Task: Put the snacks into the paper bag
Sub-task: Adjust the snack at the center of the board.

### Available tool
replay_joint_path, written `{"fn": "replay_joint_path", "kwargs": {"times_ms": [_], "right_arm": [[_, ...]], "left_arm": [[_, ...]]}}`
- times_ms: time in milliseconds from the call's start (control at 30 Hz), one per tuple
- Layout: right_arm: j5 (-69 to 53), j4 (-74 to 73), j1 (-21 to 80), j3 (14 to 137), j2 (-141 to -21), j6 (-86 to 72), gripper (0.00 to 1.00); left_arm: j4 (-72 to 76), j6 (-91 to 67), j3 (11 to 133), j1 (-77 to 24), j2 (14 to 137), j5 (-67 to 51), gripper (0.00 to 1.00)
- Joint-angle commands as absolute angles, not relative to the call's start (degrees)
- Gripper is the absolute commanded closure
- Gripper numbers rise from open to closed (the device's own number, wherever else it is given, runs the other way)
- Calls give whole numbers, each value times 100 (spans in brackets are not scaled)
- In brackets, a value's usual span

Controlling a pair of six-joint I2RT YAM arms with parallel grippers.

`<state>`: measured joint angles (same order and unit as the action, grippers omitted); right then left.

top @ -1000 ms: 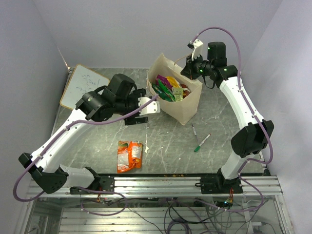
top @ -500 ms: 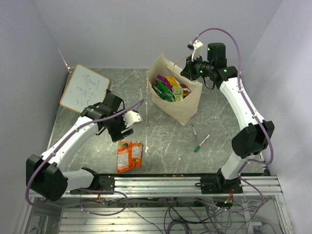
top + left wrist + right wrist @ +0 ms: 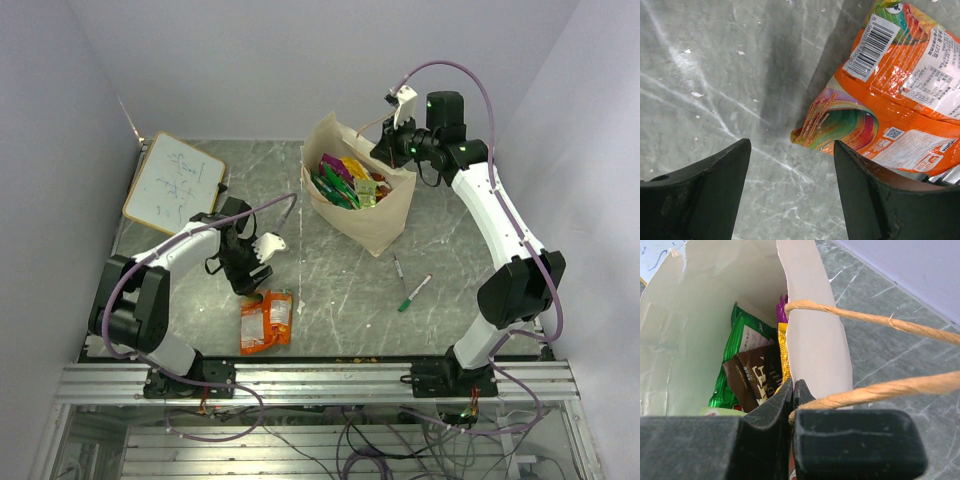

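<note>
The cream paper bag [image 3: 385, 222] stands at the back middle with several snacks [image 3: 342, 180] inside: green, purple, yellow and brown packets [image 3: 747, 375]. My right gripper [image 3: 392, 143] is shut on the bag's rim [image 3: 810, 340] beside a twisted paper handle [image 3: 865, 320]. One orange snack bag [image 3: 265, 320] lies flat on the table near the front left. My left gripper [image 3: 252, 283] is open and empty, low over the table just beyond the orange bag's corner [image 3: 805, 136]; in the left wrist view the orange bag [image 3: 890, 100] lies close ahead of the right finger.
A wood-framed whiteboard [image 3: 174, 181] lies at the back left. Two marker pens [image 3: 408, 285] lie on the grey table to the right of the middle, in front of the bag. Walls close in at left, back and right.
My left arm has swung from beside the paper bag toward the front left and come down over the orange bag's far end. The right gripper has held still on the bag.
</note>
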<state>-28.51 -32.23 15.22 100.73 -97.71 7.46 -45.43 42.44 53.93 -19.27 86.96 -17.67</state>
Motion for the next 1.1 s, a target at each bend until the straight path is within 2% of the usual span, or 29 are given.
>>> {"fn": "replay_joint_path", "kwargs": {"times_ms": [0,500,600,767,967,1067], "right_arm": [[-2878,-3195,1552,9957,-9534,716,100],[-2920,-3185,1543,9965,-9585,703,100],[-2920,-3198,1551,9975,-9610,705,100],[-2918,-3203,1552,10011,-9665,712,100],[-2912,-3209,1549,10015,-9696,721,100],[-2906,-3210,1547,10011,-9696,736,100]], "left_arm": [[-4359,4387,5330,-1871,8949,-2125,23],[-4209,4350,4993,-1881,9269,-2212,19],[-4100,4229,4964,-1896,9261,-2114,25],[-3879,3803,4881,-2114,9229,-1953,40],[-3841,3573,4823,-2542,9119,-1745,48],[-3856,3567,4833,-2598,9167,-1722,56]]}}
